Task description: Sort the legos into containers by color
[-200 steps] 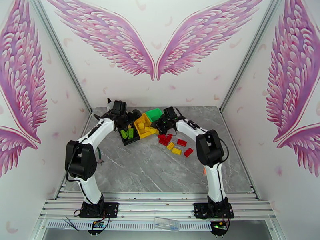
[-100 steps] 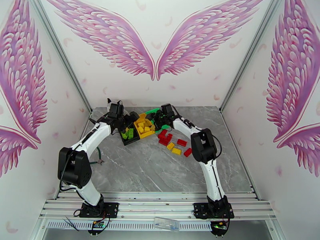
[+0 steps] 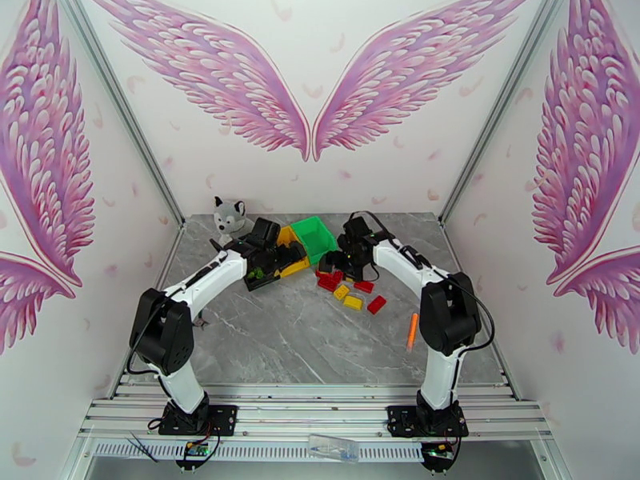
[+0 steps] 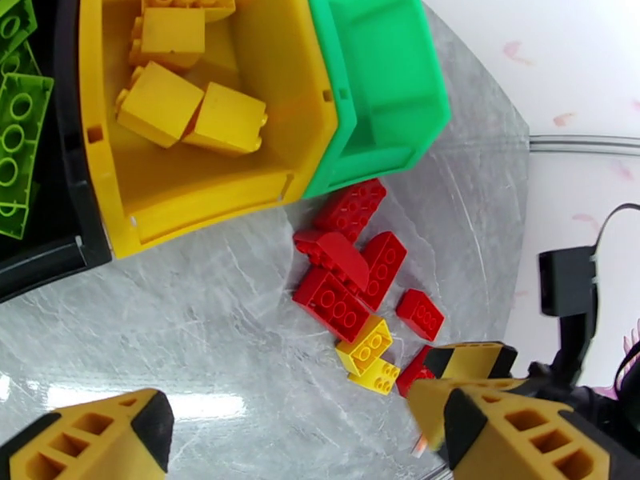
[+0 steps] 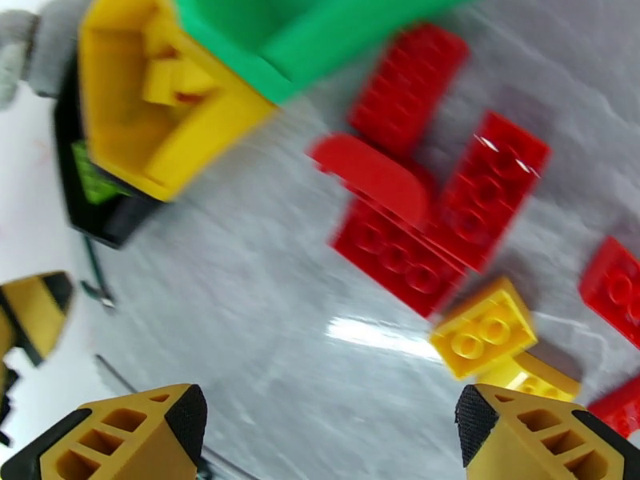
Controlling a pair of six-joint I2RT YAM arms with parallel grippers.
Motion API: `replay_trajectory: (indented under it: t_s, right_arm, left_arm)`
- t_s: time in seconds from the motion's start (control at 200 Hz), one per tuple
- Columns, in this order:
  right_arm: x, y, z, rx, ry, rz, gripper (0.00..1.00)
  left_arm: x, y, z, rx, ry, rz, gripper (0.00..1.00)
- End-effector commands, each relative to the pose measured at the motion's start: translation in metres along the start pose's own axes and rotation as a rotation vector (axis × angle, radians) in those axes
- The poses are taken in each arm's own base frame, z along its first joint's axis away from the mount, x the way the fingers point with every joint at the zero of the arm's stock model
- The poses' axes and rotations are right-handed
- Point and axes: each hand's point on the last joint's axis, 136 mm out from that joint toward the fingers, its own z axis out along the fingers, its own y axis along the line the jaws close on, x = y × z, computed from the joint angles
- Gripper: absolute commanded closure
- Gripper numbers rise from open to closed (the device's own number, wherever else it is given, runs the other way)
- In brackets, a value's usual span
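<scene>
Red legos [image 4: 344, 274] and two yellow legos [image 4: 364, 346] loose on table [image 4: 200, 338], just beside green bin [image 4: 384, 114]. Yellow bin [image 4: 200, 206] holds yellow bricks, black bin [image 4: 48, 262] green ones. Left gripper [image 4: 300, 418], right gripper [image 5: 332, 414]: both spread wide, empty.

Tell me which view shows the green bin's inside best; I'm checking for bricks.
Left wrist: it looks down into the green bin, visible floor bare. Top external shows the bin small; right wrist catches its blurred wall.
</scene>
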Motion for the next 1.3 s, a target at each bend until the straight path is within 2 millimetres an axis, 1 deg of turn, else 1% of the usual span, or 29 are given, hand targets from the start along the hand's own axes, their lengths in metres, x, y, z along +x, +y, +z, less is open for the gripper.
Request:
replay_trajectory:
  t_s: [0.0,0.07,0.155,0.31,0.475,0.64,0.83,0.895,0.99,1.165,1.295]
  right_arm:
    - [0.022,-0.036,0.007,0.155,0.063,-0.082,0.09]
    - [0.026,-0.044,0.014,0.182,0.083,-0.094,0.09]
    - [0.025,-0.047,0.019,0.193,0.089,-0.105,0.09]
    - [0.016,-0.048,0.026,0.203,0.086,-0.115,0.08]
    - [0.017,-0.05,0.038,0.188,0.115,-0.112,0.07]
    - [0.028,-0.042,0.036,0.129,0.116,-0.088,0.06]
    - [0.054,-0.039,0.038,0.121,0.148,-0.072,0.08]
    - [0.061,-0.041,0.039,0.152,0.156,-0.071,0.12]
    - [0.066,-0.049,0.04,0.226,0.167,-0.065,0.2]
    - [0.067,-0.06,0.042,0.36,0.178,-0.058,0.41]
    - [0.066,-0.064,0.043,0.39,0.179,-0.042,0.49]
  left_arm:
    - [0.004,-0.001,0.006,-0.012,-0.003,0.004,0.06]
    - [0.007,-0.002,0.007,-0.008,0.001,0.004,0.06]
    - [0.01,-0.001,0.006,-0.008,0.001,0.004,0.06]
    - [0.013,0.002,0.002,-0.011,-0.003,0.0,0.06]
    - [0.016,0.005,-0.002,-0.014,-0.007,-0.003,0.06]
    - [0.018,0.008,-0.003,-0.019,-0.004,-0.003,0.06]
    - [0.018,0.009,-0.001,-0.013,-0.005,-0.009,0.06]
    - [0.017,0.009,0.001,-0.009,-0.003,-0.011,0.06]
    - [0.017,0.008,0.003,-0.005,0.0,-0.01,0.06]
    - [0.018,0.01,0.003,-0.009,0.006,-0.007,0.06]
    - [0.02,0.013,0.002,-0.013,0.006,-0.012,0.06]
